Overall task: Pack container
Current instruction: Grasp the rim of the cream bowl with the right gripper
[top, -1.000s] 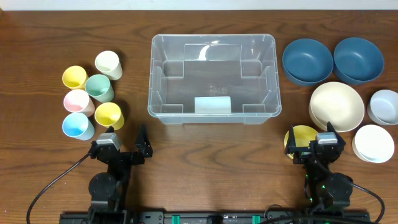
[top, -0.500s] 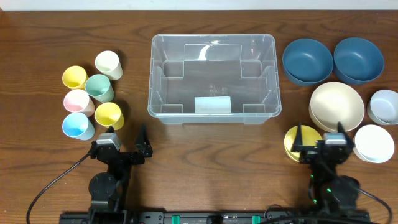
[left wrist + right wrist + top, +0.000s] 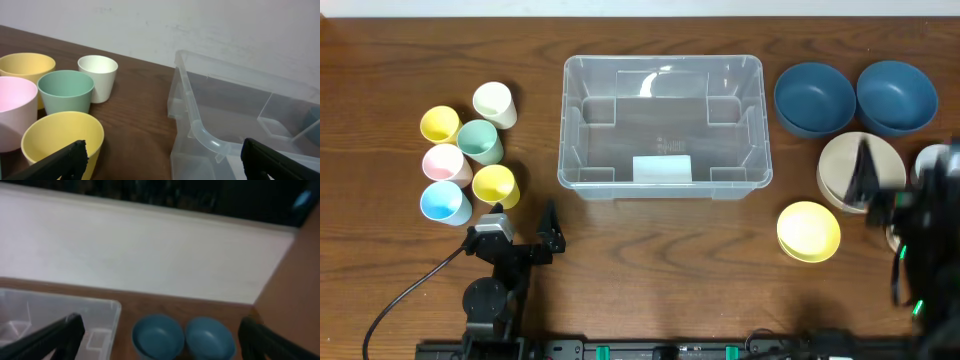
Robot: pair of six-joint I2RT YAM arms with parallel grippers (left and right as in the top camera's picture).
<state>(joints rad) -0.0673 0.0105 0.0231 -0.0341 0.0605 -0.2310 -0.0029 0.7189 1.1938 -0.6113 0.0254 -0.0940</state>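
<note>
The container (image 3: 663,62), a large clear plastic bin, stands at the middle back of the table; only a pale patch shows on its floor. My left gripper (image 3: 520,225) rests low near the front edge, open, with the bin's near left corner (image 3: 200,131) ahead and the cups to its left. Raised and blurred, my right gripper (image 3: 905,185) hovers over the bowls at the right, open, holding nothing. Between its fingers the right wrist view shows two blue bowls (image 3: 157,337) and the bin's right corner (image 3: 75,315).
Several pastel cups (image 3: 479,141) cluster left of the bin, a yellow one (image 3: 62,132) closest to my left gripper. On the right are two blue bowls (image 3: 814,97), a cream bowl (image 3: 840,160) and a yellow bowl (image 3: 809,231); my right arm partly hides a pale bowl (image 3: 932,160).
My right arm has risen and swung right and back, off the yellow bowl and over the cream and pale bowls. The left arm has not moved.
</note>
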